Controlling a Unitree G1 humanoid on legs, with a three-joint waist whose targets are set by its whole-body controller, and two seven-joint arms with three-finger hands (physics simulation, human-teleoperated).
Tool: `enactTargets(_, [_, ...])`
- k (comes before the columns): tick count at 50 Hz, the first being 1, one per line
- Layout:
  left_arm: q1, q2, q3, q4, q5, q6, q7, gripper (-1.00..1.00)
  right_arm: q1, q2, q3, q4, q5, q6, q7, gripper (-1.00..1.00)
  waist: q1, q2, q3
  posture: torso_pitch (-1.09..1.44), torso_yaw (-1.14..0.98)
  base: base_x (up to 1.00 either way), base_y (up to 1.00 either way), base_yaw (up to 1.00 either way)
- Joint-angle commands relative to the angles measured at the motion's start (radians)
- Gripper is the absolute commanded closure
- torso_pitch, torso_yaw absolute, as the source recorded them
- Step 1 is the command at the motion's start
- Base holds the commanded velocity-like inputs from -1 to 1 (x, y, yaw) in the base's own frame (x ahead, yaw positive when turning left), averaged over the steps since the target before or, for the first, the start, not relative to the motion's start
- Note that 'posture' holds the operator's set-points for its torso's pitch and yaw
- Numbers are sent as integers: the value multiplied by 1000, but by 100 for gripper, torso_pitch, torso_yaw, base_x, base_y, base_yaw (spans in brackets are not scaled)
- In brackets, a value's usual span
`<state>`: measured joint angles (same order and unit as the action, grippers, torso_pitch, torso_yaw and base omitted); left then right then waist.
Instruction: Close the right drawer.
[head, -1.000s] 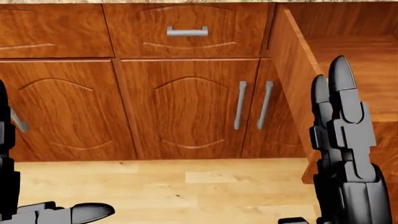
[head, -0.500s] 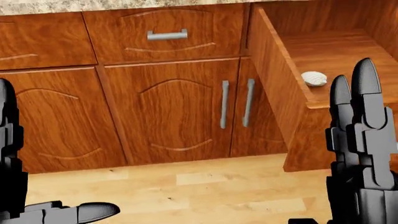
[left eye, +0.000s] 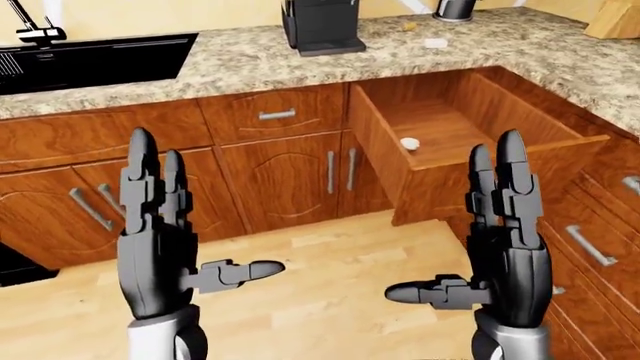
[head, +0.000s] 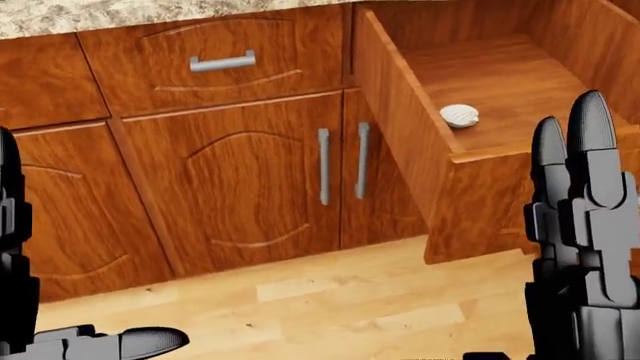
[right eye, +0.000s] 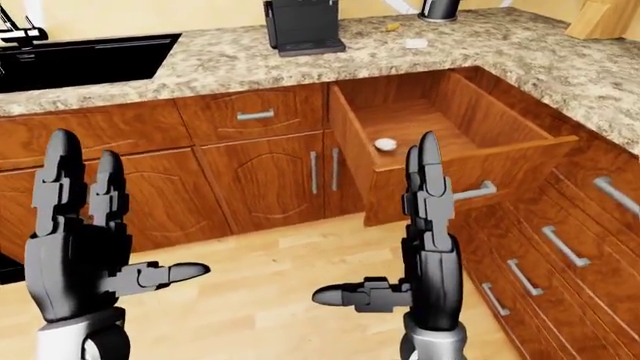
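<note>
The right drawer (left eye: 445, 127) stands pulled far out from under the granite counter (left eye: 400, 52). Its front panel (right eye: 510, 172) carries a grey bar handle (right eye: 476, 191). A small white shell-like thing (head: 459, 115) lies inside near the front left corner. My right hand (left eye: 450, 221) is raised below the drawer front, open, fingers upright and thumb pointing left, apart from the panel. My left hand (left eye: 205, 214) is raised at the lower left, also open, thumb pointing right. Neither hand holds anything.
A closed drawer (left eye: 277, 115) and cabinet doors with twin handles (left eye: 340, 171) lie left of the open drawer. A stack of drawers (left eye: 590, 244) lines the right side. Sink (left eye: 90, 60), coffee machine (left eye: 320, 26) and knife block (left eye: 615, 19) sit on the counter. Wooden floor (left eye: 330, 277) lies below.
The camera has moved: in the head view the cabinets slid left and down, so more of the drawer's inside and the white thing show. Both hands keep their pose.
</note>
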<state>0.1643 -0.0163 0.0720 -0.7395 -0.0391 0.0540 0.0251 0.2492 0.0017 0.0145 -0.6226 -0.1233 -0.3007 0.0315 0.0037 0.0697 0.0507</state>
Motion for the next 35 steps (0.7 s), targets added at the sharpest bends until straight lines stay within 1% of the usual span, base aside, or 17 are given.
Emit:
enactTargets(1, [-7, 1, 3, -30, -1, -22, 1, -100, -6, 0, 5, -29, 1, -20, 0, -100, 2, 3, -16, 0, 0, 0, 0, -21])
enactTargets(2, [-6, 1, 3, -30, -1, -23, 0, -100, -5, 0, 6, -29, 1, -21, 1, -100, 10, -11, -7, 0, 0, 0, 0, -21])
enactTargets(3, [-5, 1, 2, -32, -1, -23, 0, -100, -3, 0, 7, -30, 2, -21, 1, -100, 3, -5, -1, 0, 0, 0, 0, -21])
enactTargets(6, [-3, 1, 2, -30, 0, -27, -1, -100, -3, -1, 7, -30, 2, -22, 1, -100, 0, -23, -14, 0, 0, 0, 0, -21])
enactTargets(10, [-2, 0, 1, -26, 1, -31, -3, -100, -2, -1, 10, -28, 4, -23, 3, -100, 2, -59, -11, 0, 0, 0, 0, -22])
enactTargets(12, [-3, 1, 3, -25, -1, -30, -3, -100, -2, -2, 12, -27, 3, -22, 4, -100, 3, -90, -13, 0, 0, 0, 0, -21])
enactTargets(14, [-6, 1, 4, -15, 0, -35, -2, -100, -2, -2, 13, -27, 2, -22, 5, -100, -3, -152, -32, 0, 0, 0, 0, -21])
enactTargets(15, [-7, 1, 4, -15, 1, -34, -2, -100, -2, -2, 13, -26, 3, -23, 5, -100, -15, -121, -21, 0, 0, 0, 0, -22])
enactTargets(17, [-7, 1, 3, -16, 1, -34, -2, -100, -2, -2, 13, -25, 2, -23, 5, -100, -11, -122, -14, 0, 0, 0, 0, -21])
enactTargets(24, [-10, 2, 4, -17, 0, -31, -1, -100, -3, -2, 12, -25, 5, -25, 4, -100, -5, -56, -3, 0, 0, 0, 0, -21])
enactTargets(26, [-9, 2, 3, -16, 0, -33, -2, -100, -2, -2, 12, -24, 4, -26, 4, -100, -5, -19, -5, 0, 0, 0, 0, -21])
enactTargets(27, [-10, 2, 3, -15, 0, -33, -1, -100, -2, -2, 12, -25, 5, -25, 5, -100, -4, 12, -15, 0, 0, 0, 0, -22])
enactTargets(28, [-10, 2, 4, -15, 0, -33, -1, -100, -2, -2, 12, -25, 5, -25, 4, -100, -7, 14, -25, 0, 0, 0, 0, -21])
enactTargets(29, [-10, 2, 3, -16, 0, -33, -1, -100, -2, -2, 13, -25, 3, -25, 4, -100, 9, -8, -10, 0, 0, 0, 0, -21])
enactTargets(30, [-10, 2, 3, -16, 0, -33, -1, -100, -1, -2, 13, -26, 4, -25, 4, -100, 1, -1, -3, 0, 0, 0, 0, -21])
enactTargets(33, [-8, 2, 1, -12, 1, -35, -2, -100, 0, -2, 13, -29, 6, -25, 4, -100, -1, -20, -16, 0, 0, 0, 0, -21])
enactTargets(35, [-6, 1, -2, -13, 3, -37, -2, -100, 0, -2, 12, -29, 6, -24, 3, -100, 1, -37, -14, 0, 0, 0, 0, -21])
